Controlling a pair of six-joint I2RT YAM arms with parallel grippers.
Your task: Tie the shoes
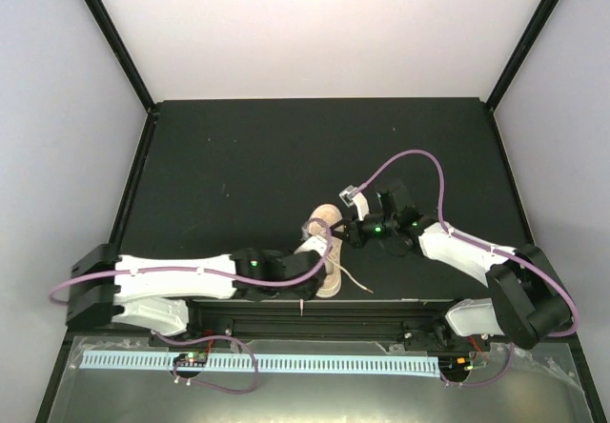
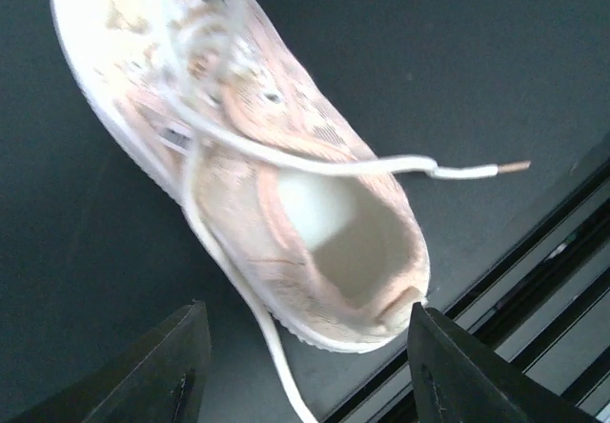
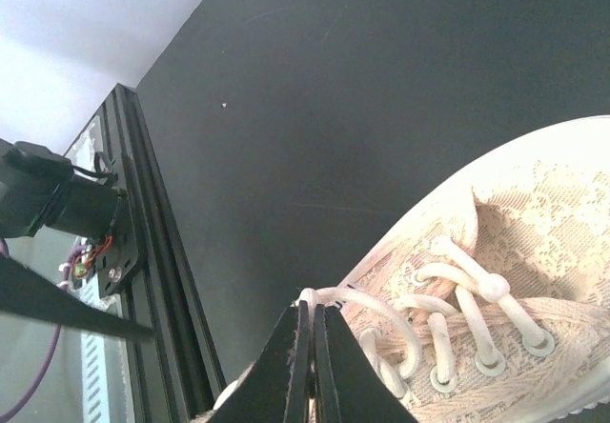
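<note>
Black matte tabletop (image 1: 238,156) is sitting inside a booth w/ plain white walls (image 1: 324,23) and black corner posts (image 1: 110,32). A black rail (image 1: 381,307) is running along the near edge, just behind the heel of the sneaker (image 1: 325,219).

Left of the sneaker, the L arm is reaching in low along that edge. The L gripper (image 2: 307,311) is hovering at the sneaker's heel w/ its fingers (image 2: 181,366) standing well apart and clamping nothing; the heel opening is showing btwn and just beyond them.

The sneaker, pale pink-beige w/ cream laces, is lying near the front edge at approx mid-width, toe pointing away from the arm bases. A loose lace end (image 2: 467,171) is crossing its opening and trailing onto the tabletop right of the heel.

Right of the sneaker, the R gripper (image 3: 310,309) is sitting just beside the eyelets, fingers pressed together, pinching a lace (image 3: 362,301) that is leading back into the sneaker.
</note>
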